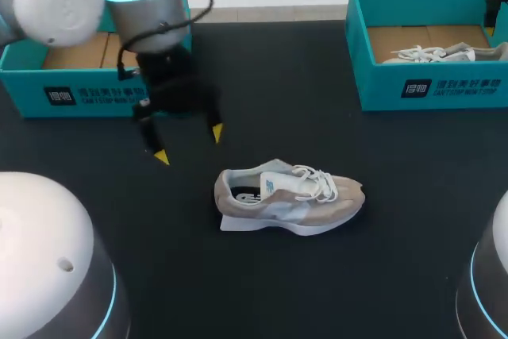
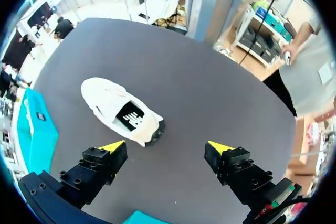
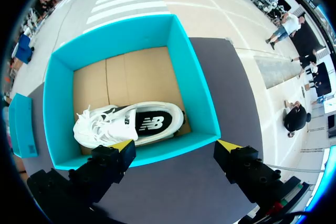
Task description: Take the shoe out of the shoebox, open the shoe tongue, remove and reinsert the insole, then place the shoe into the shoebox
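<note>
Beige-and-white suede sneaker (image 1: pixel 290 200) with white laces stands upright on its sole near the middle of the black tabletop (image 1: pixel 333 291). It is outside both boxes, with its toe toward the right arm's side and its heel toward the left arm's. The left gripper (image 1: pixel 189 144) hangs above the table just beyond the heel, apart from the shoe, its two yellow-tipped fingers spread wide with nothing between them. From the left wrist, the sneaker (image 2: pixel 121 111) lies ahead of that gripper (image 2: pixel 167 146), heel end nearest. Its dark insole shows through the mouth, and neither finger touches it.

Behind the left gripper sits a teal cardboard shoebox (image 1: pixel 79 97) with its brown floor visible. At the table's far right corner a second teal cardboard shoebox (image 1: pixel 429 89) holds a white lace-up sneaker (image 1: pixel 436 54). The right gripper (image 3: pixel 176 146) hovers over the near wall of that second box (image 3: pixel 194 77), fingers parted and grasping nothing. The white sneaker (image 3: pixel 128 124) lies along the same wall on the brown floor. In the head view a dark shape at the upper right edge is probably this gripper, though too little shows to be sure.
</note>
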Available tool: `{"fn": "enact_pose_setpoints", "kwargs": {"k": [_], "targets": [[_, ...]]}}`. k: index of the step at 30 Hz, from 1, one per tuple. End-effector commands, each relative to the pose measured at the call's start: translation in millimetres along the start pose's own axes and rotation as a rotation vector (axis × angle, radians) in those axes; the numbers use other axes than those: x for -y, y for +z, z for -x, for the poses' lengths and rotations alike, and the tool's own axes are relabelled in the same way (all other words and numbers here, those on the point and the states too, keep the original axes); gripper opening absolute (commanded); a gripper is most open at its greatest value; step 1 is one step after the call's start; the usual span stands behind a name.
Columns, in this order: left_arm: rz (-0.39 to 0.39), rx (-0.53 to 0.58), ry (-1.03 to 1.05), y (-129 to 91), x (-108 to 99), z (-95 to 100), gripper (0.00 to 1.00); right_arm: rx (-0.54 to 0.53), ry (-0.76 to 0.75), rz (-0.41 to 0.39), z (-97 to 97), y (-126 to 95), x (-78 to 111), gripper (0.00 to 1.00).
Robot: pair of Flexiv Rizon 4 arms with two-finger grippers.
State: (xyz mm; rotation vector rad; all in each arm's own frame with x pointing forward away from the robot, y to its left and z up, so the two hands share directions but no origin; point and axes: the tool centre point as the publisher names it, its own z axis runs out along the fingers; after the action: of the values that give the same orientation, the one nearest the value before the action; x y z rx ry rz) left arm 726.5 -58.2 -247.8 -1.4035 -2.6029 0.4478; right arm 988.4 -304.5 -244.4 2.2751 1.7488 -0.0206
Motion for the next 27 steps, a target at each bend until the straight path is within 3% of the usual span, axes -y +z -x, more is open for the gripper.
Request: {"fn": "enact_pose_setpoints", "kwargs": {"k": [1,8,12,18,27], "targets": [[-0.053,0.225,-0.029,3,-6,-8.9,1.0,0.001,0.001,0.0,-0.2,0,0.1,1.0],[-0.053,0.225,-0.029,3,-6,-8.9,1.0,0.001,0.001,0.0,-0.2,0,0.1,1.0],[-0.198,0.33,-0.156,13,-19,-22.3,1.0,0.001,0.001,0.0,-0.2,0,0.1,1.0],[-0.243,0.452,-0.298,11,-28,-33.7,1.0,0.001,0.001,0.0,-0.2,0,0.1,1.0],[-0.333,0.571,-0.465,37,-30,-49.2,1.0,0.001,0.001,0.0,-0.2,0,0.1,1.0]]}}
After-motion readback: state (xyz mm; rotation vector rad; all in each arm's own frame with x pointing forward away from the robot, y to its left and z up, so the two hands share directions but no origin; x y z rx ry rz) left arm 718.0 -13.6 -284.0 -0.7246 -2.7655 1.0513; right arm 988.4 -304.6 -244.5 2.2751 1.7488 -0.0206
